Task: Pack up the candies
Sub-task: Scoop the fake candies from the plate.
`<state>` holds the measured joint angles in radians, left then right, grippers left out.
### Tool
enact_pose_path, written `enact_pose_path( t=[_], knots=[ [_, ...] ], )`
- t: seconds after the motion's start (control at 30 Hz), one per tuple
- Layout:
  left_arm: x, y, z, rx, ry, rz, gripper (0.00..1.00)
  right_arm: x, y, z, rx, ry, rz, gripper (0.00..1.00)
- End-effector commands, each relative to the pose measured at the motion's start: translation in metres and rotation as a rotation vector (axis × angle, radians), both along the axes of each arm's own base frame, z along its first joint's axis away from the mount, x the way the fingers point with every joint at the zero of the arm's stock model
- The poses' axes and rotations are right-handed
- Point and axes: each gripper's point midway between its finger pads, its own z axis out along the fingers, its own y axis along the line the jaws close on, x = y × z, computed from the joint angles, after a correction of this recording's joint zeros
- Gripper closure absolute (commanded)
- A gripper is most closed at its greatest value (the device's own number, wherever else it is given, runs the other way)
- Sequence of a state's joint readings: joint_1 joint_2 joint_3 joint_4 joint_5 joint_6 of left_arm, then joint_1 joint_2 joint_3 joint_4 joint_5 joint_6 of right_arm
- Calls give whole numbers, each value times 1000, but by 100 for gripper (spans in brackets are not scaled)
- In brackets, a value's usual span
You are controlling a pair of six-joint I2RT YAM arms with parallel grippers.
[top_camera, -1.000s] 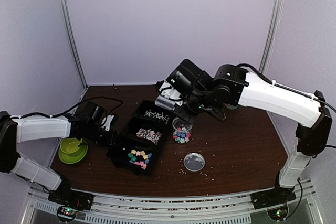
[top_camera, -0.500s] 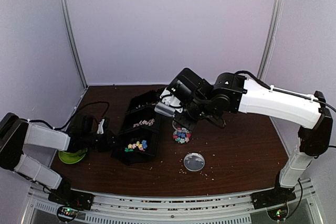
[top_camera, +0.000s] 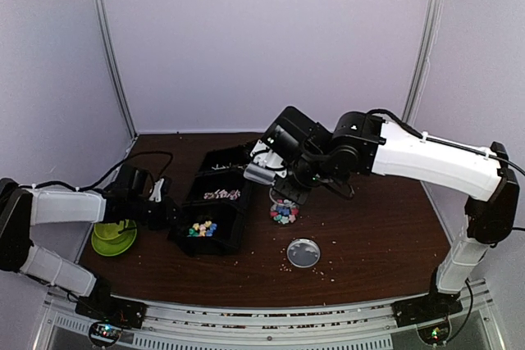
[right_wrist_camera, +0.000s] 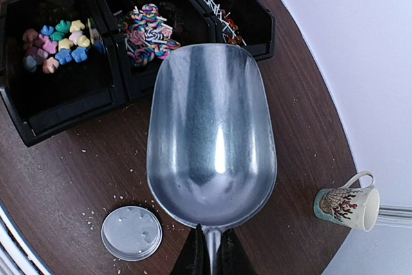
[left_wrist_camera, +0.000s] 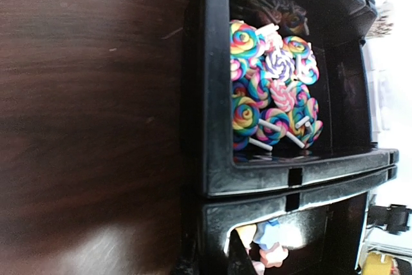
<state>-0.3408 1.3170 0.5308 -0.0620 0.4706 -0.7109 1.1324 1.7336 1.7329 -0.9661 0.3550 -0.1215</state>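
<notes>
Candies (right_wrist_camera: 55,40) sit sorted in the black tray's (right_wrist_camera: 71,111) compartments, left of centre.
Left gripper (top_camera: 166,211) clamps the tray's left end; right gripper (right_wrist_camera: 210,254) grips a metal scoop (right_wrist_camera: 209,133) just right of it.

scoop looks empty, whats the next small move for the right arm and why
Probably dip the scoop held by the right gripper into the tray to collect candies. Its bowl shows bare metal, and the jar stands open with its lid beside it.

candies (right_wrist_camera: 58,42) in tray (right_wrist_camera: 71,113) compartments; jar (top_camera: 284,211) right of tray, lid (top_camera: 303,252) before jar
</notes>
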Motion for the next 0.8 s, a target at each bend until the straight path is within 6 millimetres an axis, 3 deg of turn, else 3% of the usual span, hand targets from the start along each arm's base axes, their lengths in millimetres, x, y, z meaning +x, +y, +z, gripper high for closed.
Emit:
enact_pose_path(
  t=[0.0, 0.4, 0.6, 0.77],
  knots=[
    [14, 3, 49, 74, -140, -64, 100, 4, 3, 1, -56, 6, 21, 100],
    [-4, 1, 42, 199, -85, -228, 100, 2, 24, -32, -202, 100, 106, 100],
    [1, 2, 40, 279, -83, -285, 100, 2, 36, -41, -255, 122, 136, 100],
    [7, 3, 42, 354, -98, -329, 100, -1, 39, -69, -341, 144, 146, 100]
  ],
)
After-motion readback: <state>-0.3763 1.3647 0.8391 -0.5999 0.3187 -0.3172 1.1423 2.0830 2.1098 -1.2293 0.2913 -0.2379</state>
